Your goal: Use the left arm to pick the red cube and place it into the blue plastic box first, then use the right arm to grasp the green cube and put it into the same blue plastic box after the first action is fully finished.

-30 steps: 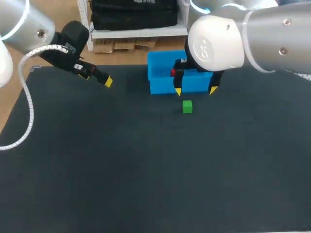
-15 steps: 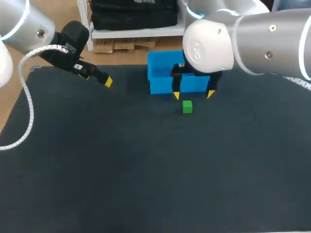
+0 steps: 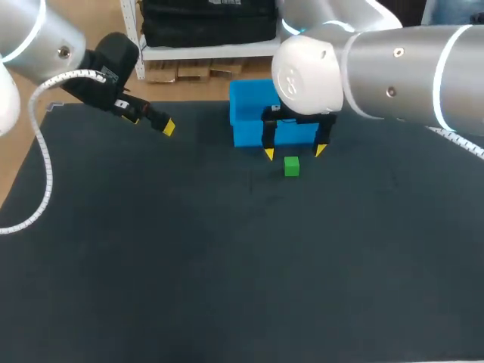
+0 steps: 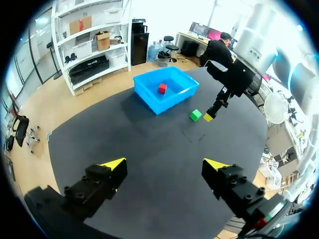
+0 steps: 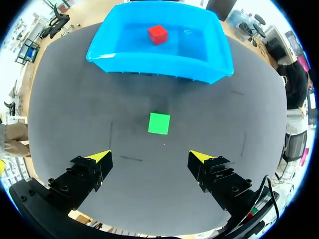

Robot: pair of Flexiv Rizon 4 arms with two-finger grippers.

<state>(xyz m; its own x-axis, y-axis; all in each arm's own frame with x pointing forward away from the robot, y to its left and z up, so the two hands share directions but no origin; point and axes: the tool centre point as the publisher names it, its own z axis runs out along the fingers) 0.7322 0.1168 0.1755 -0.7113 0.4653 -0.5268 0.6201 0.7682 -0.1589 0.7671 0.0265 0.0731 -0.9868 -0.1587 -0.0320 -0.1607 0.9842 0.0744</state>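
Seeing the red cube in the blue plastic box, we poise the right gripper, fingers apart, near the green cube, judging that lowering astride it comes next.

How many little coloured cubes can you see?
2. The red cube lies in the blue box; the green cube sits on the table outside it, ahead of the right gripper.

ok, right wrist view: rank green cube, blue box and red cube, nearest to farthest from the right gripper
From the right gripper:
1. green cube, on the table just ahead of it.
2. blue plastic box, beyond the green cube.
3. red cube, inside the box, past its near wall.
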